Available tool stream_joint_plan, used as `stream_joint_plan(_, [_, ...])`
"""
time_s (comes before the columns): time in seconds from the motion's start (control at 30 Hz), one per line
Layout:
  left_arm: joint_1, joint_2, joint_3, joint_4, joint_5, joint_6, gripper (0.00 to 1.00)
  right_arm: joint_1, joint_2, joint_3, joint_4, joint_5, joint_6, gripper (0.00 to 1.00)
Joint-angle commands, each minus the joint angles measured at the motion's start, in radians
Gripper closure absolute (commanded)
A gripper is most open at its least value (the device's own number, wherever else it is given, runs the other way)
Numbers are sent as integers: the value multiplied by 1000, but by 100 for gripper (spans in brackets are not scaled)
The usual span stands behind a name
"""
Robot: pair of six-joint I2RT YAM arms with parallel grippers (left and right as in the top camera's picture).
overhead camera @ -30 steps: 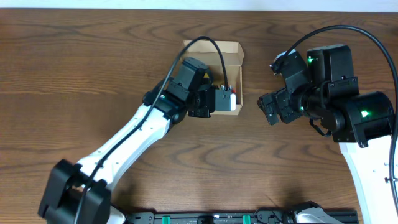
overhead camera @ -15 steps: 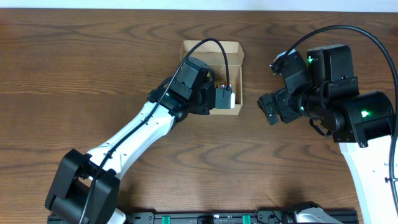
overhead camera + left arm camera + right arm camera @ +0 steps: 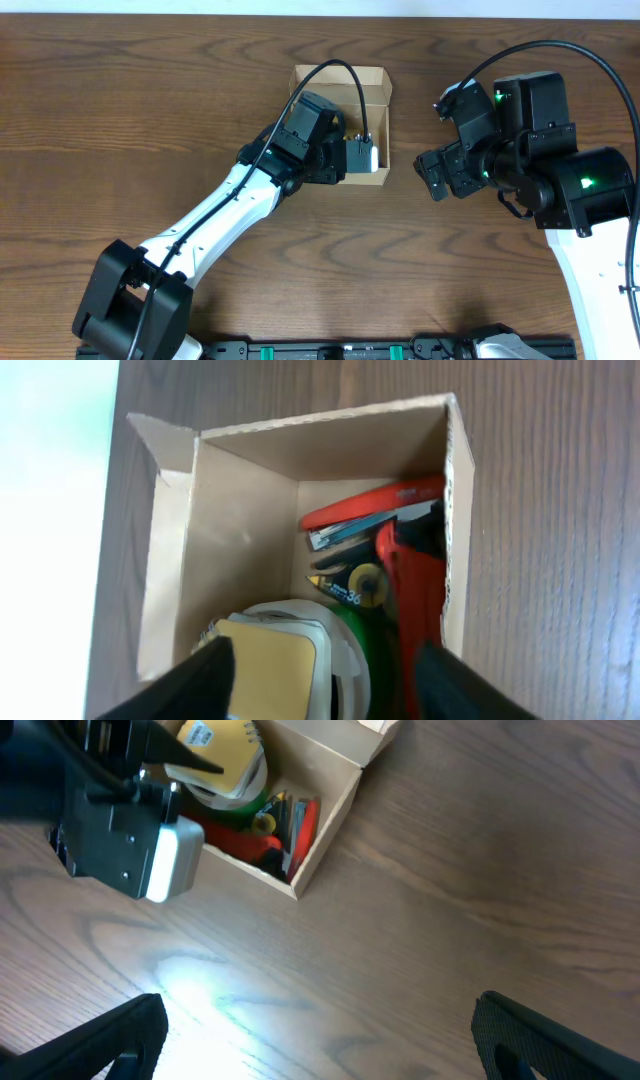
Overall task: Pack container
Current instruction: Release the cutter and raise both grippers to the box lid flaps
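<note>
— Scanning the table (image 3: 120, 100): dark wood, heavy grain, nothing loose spotted outside the box. Guessing packing nearly done?

— Probably. Off to the side, right gripper (image 3: 318, 1005) well apart from everything, fingers spread wide, empty. Then left gripper (image 3: 322, 650) right over the box (image 3: 335, 78), only about half open, straddling a roll rather than pinching it, far as visible.

— And the box itself?

— Centre of the table, toward the far edge. Plain tan cardboard, matte, square corners, flap folded back, top open. Left to do, at a guess: pull the left arm clear, shut the flap.

— Contents?

— Yellow block, square-faced, lying on a white roll, at the near end. Just beside it, red pliers (image 3: 410, 570) with glossy grips, lying along the right wall. Something green (image 3: 352, 650) wedged between, can't tell what. Tiny yellow-and-black bit (image 3: 362, 586) deeper in.
</note>
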Motion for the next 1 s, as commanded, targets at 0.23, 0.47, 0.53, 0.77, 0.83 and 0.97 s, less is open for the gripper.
stream_joint_plan(0.23, [8, -113, 20, 24, -4, -298, 37, -8, -11, 0, 0, 2, -10, 1])
stream_joint_plan(0.47, [116, -257, 34, 50, -26, -524, 94, -8, -11, 0, 0, 2, -10, 1])
stream_joint_plan(0.53, [171, -275, 34, 45, -26, -670, 94, -8, -11, 0, 0, 2, -10, 1])
stream_joint_plan(0.77, [327, -269, 34, 38, -18, -846, 94, -8, -11, 0, 0, -23, -10, 1])
stream_joint_plan(0.83, [349, -269, 34, 39, -18, -877, 94, -8, -11, 0, 1, -23, -10, 1])
stream_joint_plan(0.97, [383, -246, 34, 42, -3, -937, 94, -8, -9, 0, 50, -26, -10, 1])
